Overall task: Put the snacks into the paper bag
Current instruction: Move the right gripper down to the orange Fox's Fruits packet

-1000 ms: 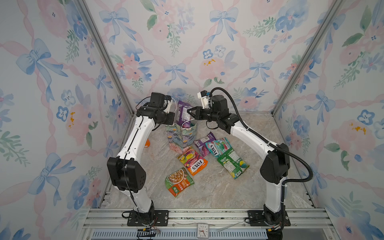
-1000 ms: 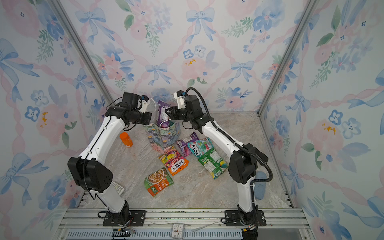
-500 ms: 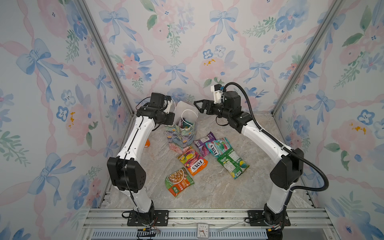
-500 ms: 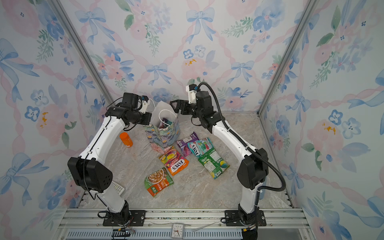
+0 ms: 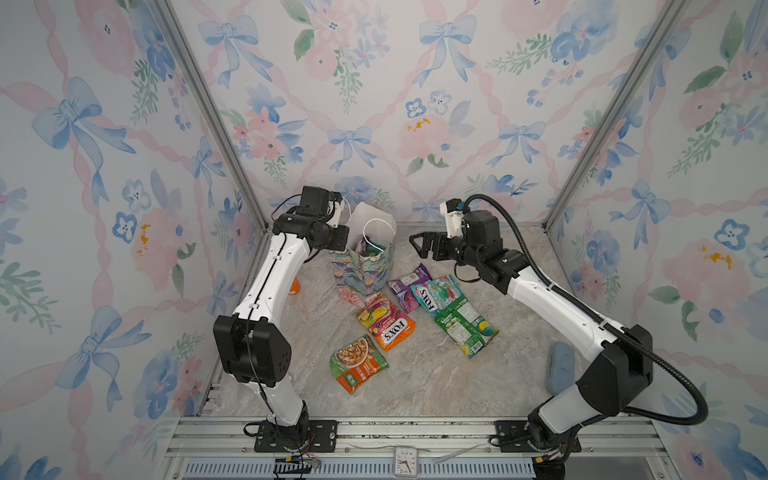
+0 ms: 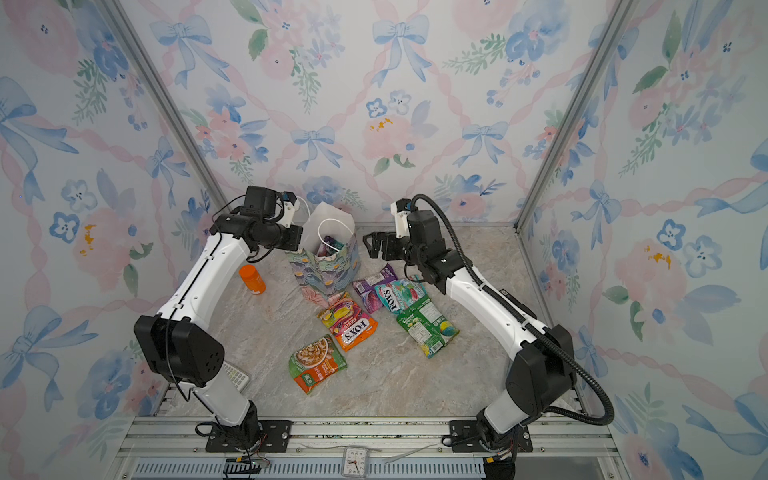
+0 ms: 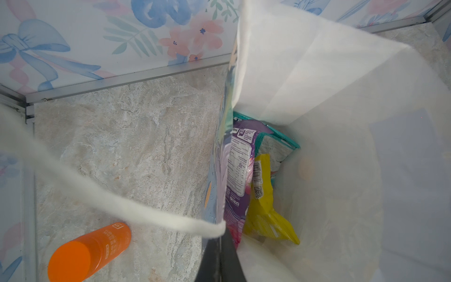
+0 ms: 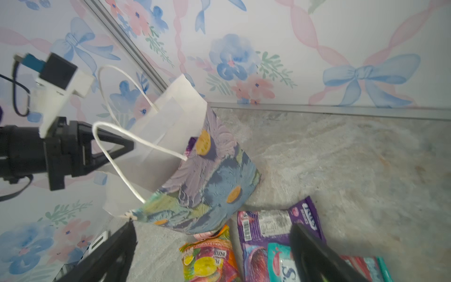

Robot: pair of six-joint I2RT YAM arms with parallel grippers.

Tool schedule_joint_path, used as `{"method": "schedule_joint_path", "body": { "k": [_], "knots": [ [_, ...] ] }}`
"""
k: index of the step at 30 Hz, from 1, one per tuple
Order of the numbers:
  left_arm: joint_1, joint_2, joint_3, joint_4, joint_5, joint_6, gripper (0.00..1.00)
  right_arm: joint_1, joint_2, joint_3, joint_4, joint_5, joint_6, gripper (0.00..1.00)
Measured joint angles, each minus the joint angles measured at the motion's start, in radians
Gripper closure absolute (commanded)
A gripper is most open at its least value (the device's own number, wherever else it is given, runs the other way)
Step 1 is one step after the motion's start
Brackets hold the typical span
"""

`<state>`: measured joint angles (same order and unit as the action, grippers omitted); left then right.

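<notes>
The floral paper bag (image 5: 365, 270) (image 6: 328, 270) stands upright and open at the back of the table. My left gripper (image 7: 223, 234) is shut on the bag's left wall beside a white cord handle (image 7: 109, 195). Inside the bag lie purple (image 7: 240, 166), teal (image 7: 275, 146) and yellow (image 7: 266, 214) snacks. My right gripper (image 5: 417, 245) (image 8: 212, 254) hangs open and empty just right of the bag, above the loose snacks. On the table lie a purple packet (image 5: 405, 286), a teal one (image 5: 436, 293), a green one (image 5: 465, 328), an orange-yellow one (image 5: 384, 322) and a noodle-picture one (image 5: 358, 363).
An orange-capped bottle (image 6: 252, 279) lies left of the bag, under my left arm. A blue oblong object (image 5: 561, 368) rests by the right wall. A grey keypad device (image 6: 235, 376) sits near the left arm's base. Patterned walls close in three sides.
My right gripper held a purple packet over the bag, opened, and pulled back to the right, empty. The packet is now inside the bag. The left gripper has kept its hold.
</notes>
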<state>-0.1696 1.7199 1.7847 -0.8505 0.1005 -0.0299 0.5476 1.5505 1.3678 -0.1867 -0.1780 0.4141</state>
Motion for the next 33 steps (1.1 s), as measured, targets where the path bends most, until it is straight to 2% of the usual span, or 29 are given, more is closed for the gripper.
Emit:
{"method": "schedule_joint_path", "body": {
  "k": [8, 13, 19, 21, 33],
  "knots": [
    [0.000, 0.000, -0.003, 0.005, 0.000, 0.000, 1.00, 0.057, -0.080, -0.262, -0.066, -0.010, 0.050, 0.07],
    [0.000, -0.002, -0.005, 0.007, 0.000, 0.000, 1.00, 0.117, -0.064, -0.361, -0.063, -0.064, 0.103, 0.16],
    [0.000, -0.004, -0.010, 0.011, 0.000, 0.000, 1.00, 0.134, 0.006, -0.438, -0.013, -0.129, 0.165, 0.33],
    [0.000, -0.004, -0.010, 0.011, 0.000, 0.000, 1.00, 0.134, 0.039, -0.443, -0.006, -0.145, 0.175, 0.36],
    [0.000, -0.009, -0.016, 0.013, 0.000, 0.000, 1.00, 0.108, 0.174, -0.441, 0.067, -0.189, 0.176, 0.41]
  ]
}}
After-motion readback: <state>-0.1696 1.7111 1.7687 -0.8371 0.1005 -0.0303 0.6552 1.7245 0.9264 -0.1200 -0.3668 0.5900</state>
